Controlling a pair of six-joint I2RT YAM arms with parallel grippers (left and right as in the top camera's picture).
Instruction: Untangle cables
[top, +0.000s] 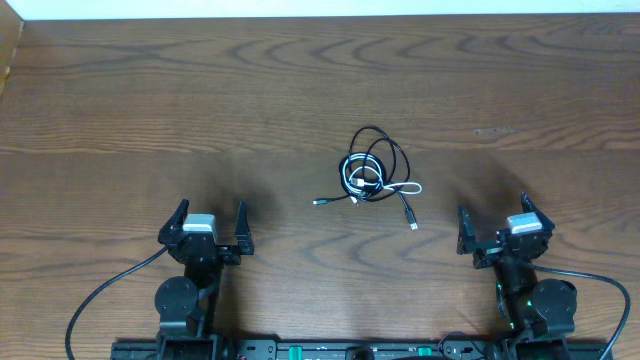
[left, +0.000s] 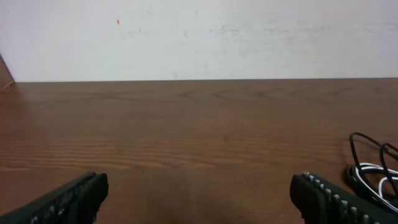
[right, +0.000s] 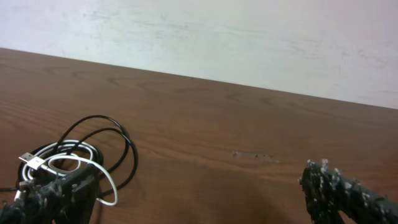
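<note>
Tangled in one small heap, a little right of the middle of the bench (top: 120, 100): black cable (top: 386, 143) and white cable (top: 357, 177). Black in several overlapping rings toward the far side. White coiled tighter within them, one loop poking out to the right. Two plug ends on black strands trailing free of the heap, one to the left, one down to the right, both flat on the wood.

From the right wrist view, at lower left: black cable (right: 122, 140) arching over white cable (right: 99, 171), a white plug resting on top of the coil. From the left wrist view, only the heap's edge at far right, black cable (left: 353, 146) above white cable (left: 373, 168).

Near the front edge, well apart from the heap: left gripper (top: 211, 212), jaws spread wide and grasping nothing. Also near the front edge, closer to the heap yet clear of it: right gripper (top: 494, 214), jaws likewise released and empty.

Beyond the far edge of the bench, a pale wall (left: 199, 37).
</note>
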